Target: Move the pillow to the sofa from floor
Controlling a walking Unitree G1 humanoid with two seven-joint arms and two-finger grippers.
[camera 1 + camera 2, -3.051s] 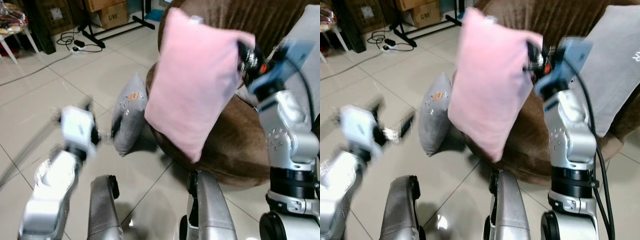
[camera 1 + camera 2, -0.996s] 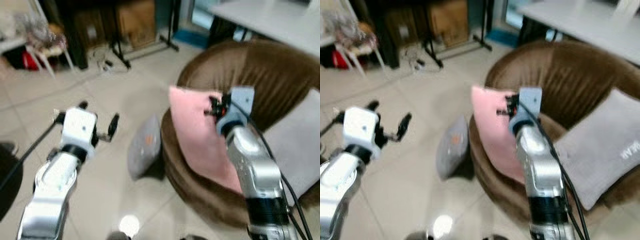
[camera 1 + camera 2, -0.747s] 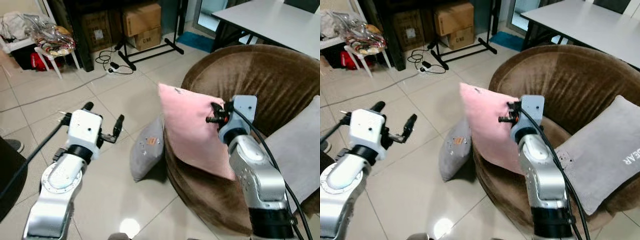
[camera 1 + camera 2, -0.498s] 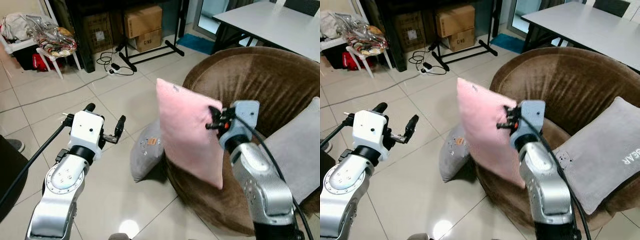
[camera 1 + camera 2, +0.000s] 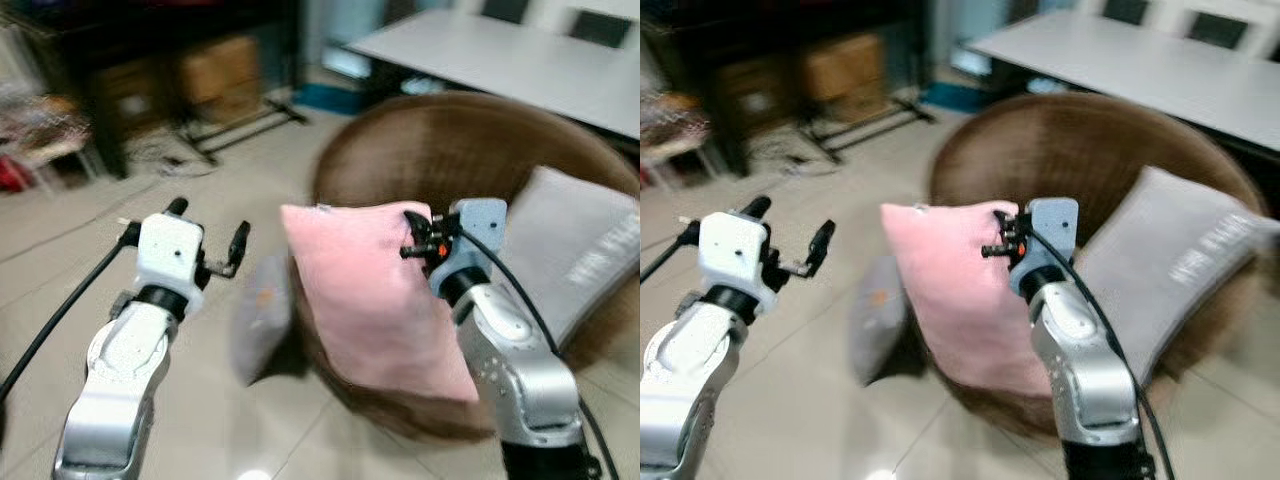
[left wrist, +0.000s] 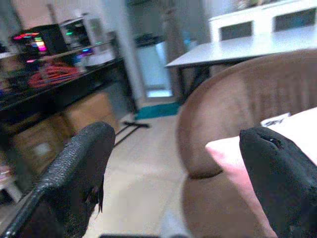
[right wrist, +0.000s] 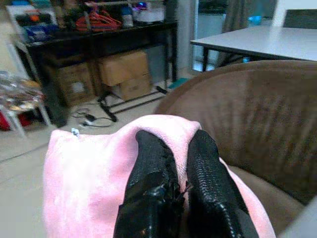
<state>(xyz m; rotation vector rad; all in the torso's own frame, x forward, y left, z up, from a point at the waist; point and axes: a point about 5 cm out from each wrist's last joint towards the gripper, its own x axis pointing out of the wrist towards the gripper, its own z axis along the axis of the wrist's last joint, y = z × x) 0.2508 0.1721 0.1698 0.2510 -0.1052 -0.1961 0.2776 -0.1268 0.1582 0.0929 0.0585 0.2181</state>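
Note:
My right gripper (image 5: 412, 238) is shut on the top edge of a pink pillow (image 5: 370, 300), which hangs in front of a round brown sofa (image 5: 450, 150), its lower part over the seat's front rim. In the right wrist view both black fingers (image 7: 153, 183) pinch the pink fabric (image 7: 84, 188). My left gripper (image 5: 205, 225) is held up over the floor to the left, open and empty; its fingers (image 6: 74, 173) stand wide apart in the left wrist view.
A grey pillow (image 5: 255, 320) leans on the floor against the sofa's left side. A second grey pillow (image 5: 575, 245) lies on the sofa's right. A white table (image 5: 500, 60) stands behind; boxes (image 5: 215, 65), a rack and cables stand at the back left.
The camera has swung, shifting the scene. The pink pillow has been lifted higher and hangs against the sofa's front. My left arm has moved up.

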